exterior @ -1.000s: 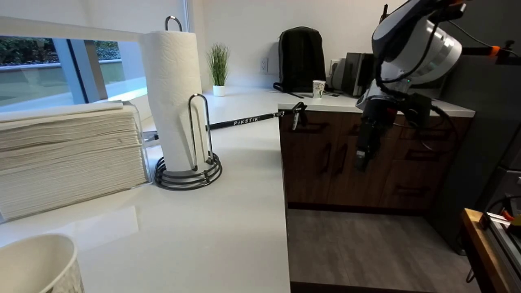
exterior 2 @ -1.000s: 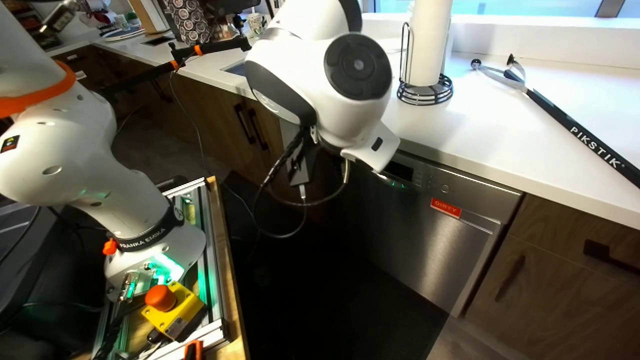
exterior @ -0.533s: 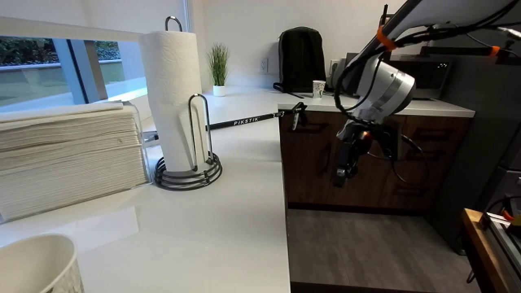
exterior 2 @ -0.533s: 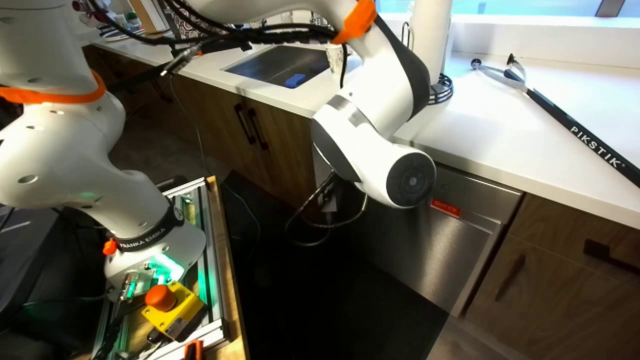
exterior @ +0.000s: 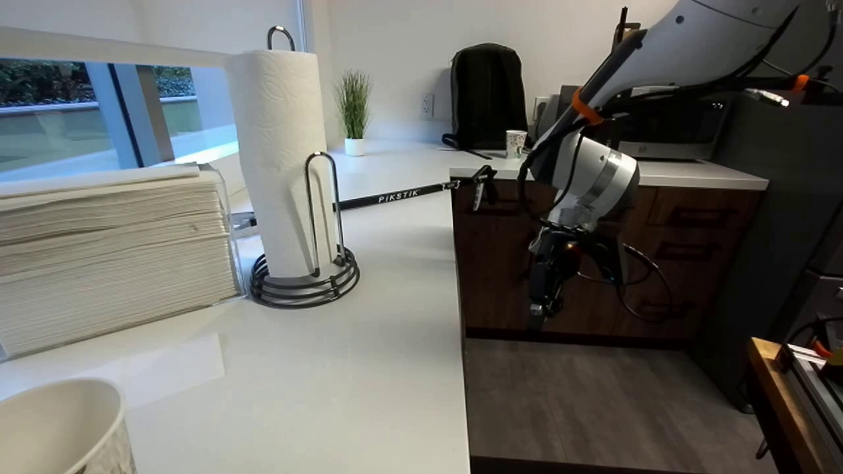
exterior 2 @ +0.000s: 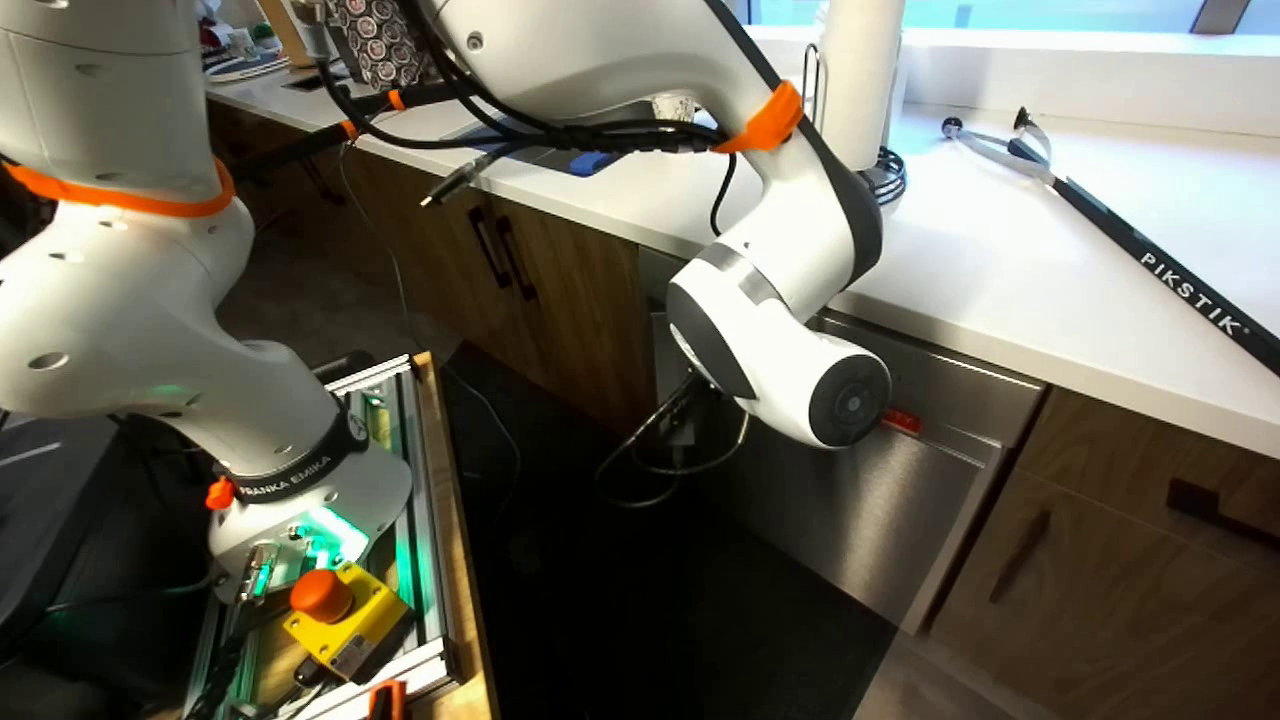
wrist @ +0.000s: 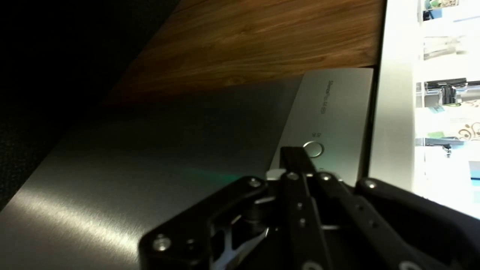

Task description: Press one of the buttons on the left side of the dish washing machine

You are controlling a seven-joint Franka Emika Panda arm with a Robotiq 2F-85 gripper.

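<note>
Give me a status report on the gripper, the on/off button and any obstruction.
Gripper shut. Round on/off button visible beside it in wrist view, contact unclear. Gripper hides part of dishwasher control panel.

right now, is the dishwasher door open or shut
Shut: in an exterior view the dishwasher door stands upright beneath the counter, and in the wrist view its control panel lies close along the counter's edge.

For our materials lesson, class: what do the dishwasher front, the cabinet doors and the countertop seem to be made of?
Dishwasher front: metal, probably stainless steel with a brushed finish; grey with a streaky highlight.
Cabinet doors: wood or wood-look laminate, low sheen; brown grain shows.
Countertop: smooth, white, slightly glossy, with soft reflections; stone or laminate, I cannot tell.
</note>
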